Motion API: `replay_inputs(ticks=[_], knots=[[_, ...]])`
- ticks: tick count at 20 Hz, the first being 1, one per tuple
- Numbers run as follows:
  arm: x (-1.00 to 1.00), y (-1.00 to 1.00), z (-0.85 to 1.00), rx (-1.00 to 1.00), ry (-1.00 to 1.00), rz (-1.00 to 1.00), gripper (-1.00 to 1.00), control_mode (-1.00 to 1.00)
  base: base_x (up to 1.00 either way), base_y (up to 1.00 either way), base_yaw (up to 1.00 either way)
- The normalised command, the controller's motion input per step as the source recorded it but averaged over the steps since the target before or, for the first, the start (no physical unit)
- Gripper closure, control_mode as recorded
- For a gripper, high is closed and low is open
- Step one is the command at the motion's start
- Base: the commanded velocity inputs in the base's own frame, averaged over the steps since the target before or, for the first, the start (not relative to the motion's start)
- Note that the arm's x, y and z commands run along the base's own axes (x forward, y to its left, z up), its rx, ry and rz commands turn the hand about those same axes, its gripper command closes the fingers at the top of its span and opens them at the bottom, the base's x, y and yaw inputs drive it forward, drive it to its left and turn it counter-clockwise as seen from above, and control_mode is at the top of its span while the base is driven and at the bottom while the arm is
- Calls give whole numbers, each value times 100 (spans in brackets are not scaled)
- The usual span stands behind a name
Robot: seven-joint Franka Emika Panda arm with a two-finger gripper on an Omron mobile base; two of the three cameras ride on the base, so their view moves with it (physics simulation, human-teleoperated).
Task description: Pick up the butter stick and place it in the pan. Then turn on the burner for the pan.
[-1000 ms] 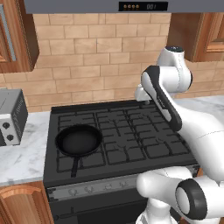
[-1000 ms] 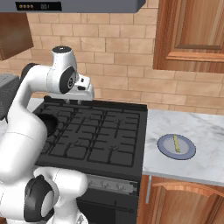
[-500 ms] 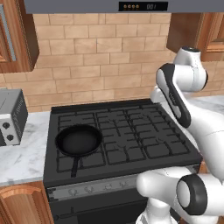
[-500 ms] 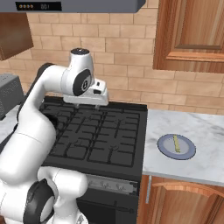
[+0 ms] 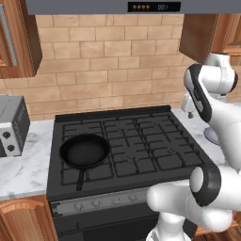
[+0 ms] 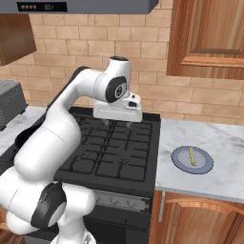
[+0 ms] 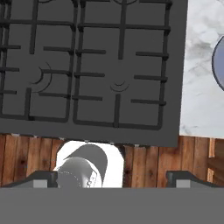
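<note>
The butter stick (image 6: pixel 192 156), a thin pale yellow-green bar, lies on a flat grey-blue plate (image 6: pixel 179 162) on the marble counter right of the stove. On the front left burner of the cooktop (image 5: pixel 141 146) sits the black pan (image 5: pixel 84 150), its handle pointing toward the front edge. My gripper (image 6: pixel 116 126) hangs open high up near the cooktop's front edge, toward the right, fingers pointing down, well left of the plate and holding nothing. In the hand view the fingertips (image 7: pixel 43 177) stand wide apart above the floor in front of the stove, and the plate's rim (image 7: pixel 217 61) shows at the right edge.
A row of knobs (image 5: pixel 96 204) runs along the stove's front panel. On the left counter stands a grey toaster oven (image 5: pixel 12 124). Wooden cabinets (image 6: pixel 209 38) hang above the right counter, and a range hood (image 5: pixel 122 5) sits over the stove.
The arm has swung to the right, high up near the front of the cooktop, bringing the gripper closer to the counter with the plate. Pan, plate and butter stick have not moved.
</note>
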Motion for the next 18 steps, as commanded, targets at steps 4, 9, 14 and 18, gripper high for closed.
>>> replay_inputs(ticks=[4, 9, 14, 18], knots=[[0, -71, -28, 0, 13, 0, -100, -100, 0, 0, 0], [0, -67, -29, 0, 12, 0, -100, -100, 0, 0, 0], [4, -63, -33, 0, 11, 0, -100, -100, 0, 0, 0], [17, -65, -38, 0, 5, 0, -100, -100, 0, 0, 0]])
